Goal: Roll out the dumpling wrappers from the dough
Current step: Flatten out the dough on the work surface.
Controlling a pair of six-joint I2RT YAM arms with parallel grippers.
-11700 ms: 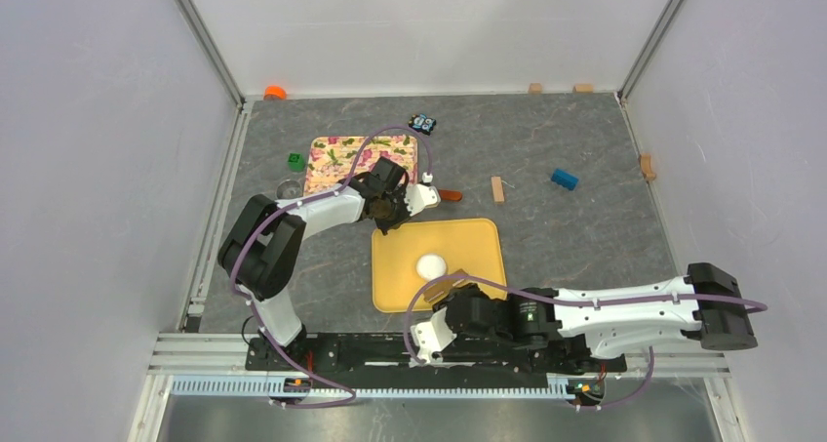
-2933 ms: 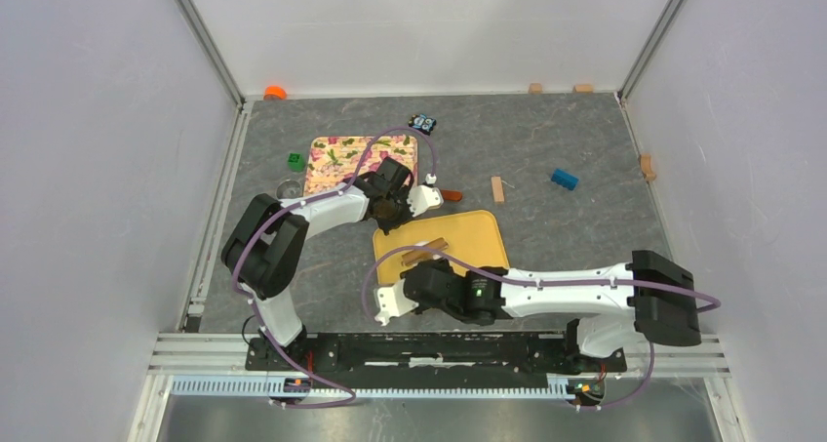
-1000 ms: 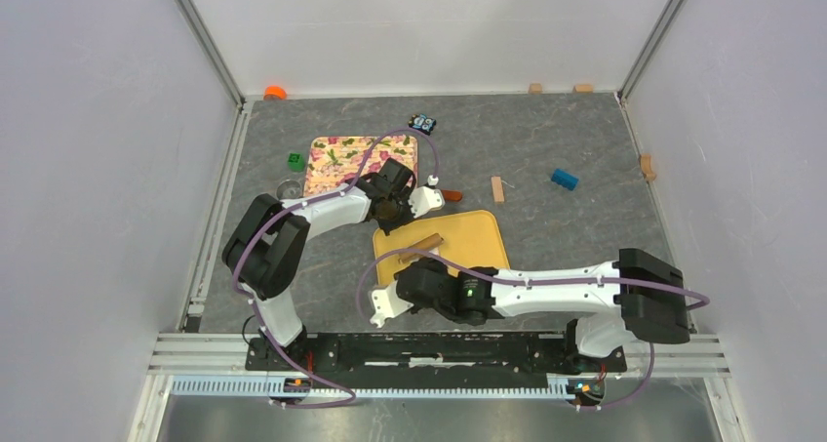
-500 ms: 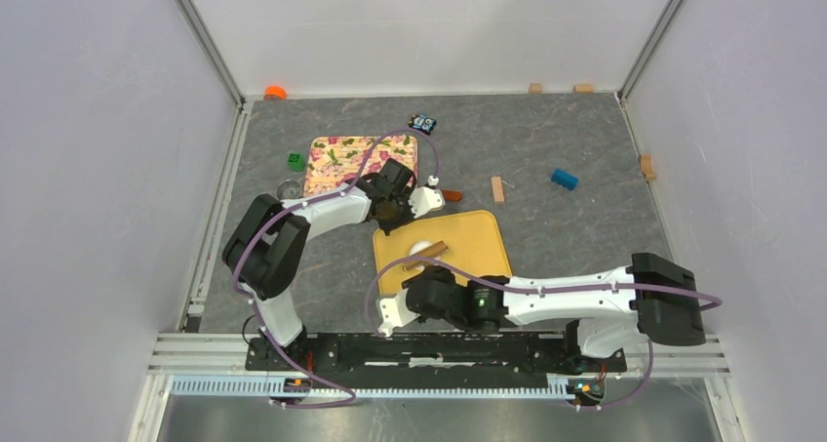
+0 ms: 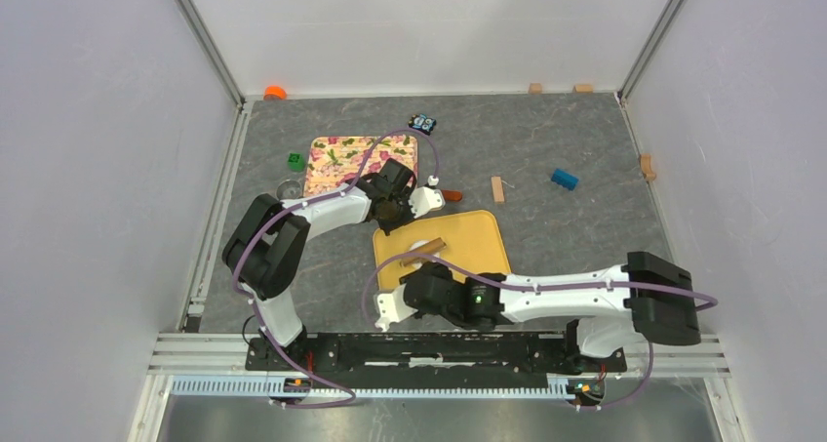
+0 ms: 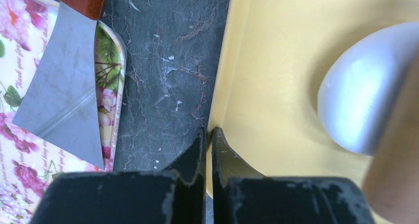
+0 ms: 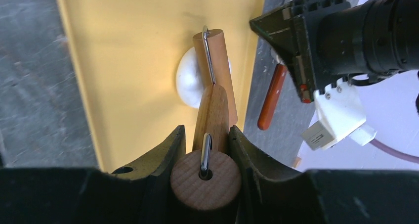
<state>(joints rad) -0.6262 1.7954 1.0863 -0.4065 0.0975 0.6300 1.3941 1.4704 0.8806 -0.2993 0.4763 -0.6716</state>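
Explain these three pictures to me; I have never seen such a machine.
Two robot arms stand at a table's near edge. One picture looks down from above; the other two come from cameras on the wrists. On the table lie a yellow board, a floral board with a scraper partly on it, and a blue block. The right gripper holds a wooden roller, laid across white dough on the yellow board. The left gripper is shut, its tips at that board's edge.
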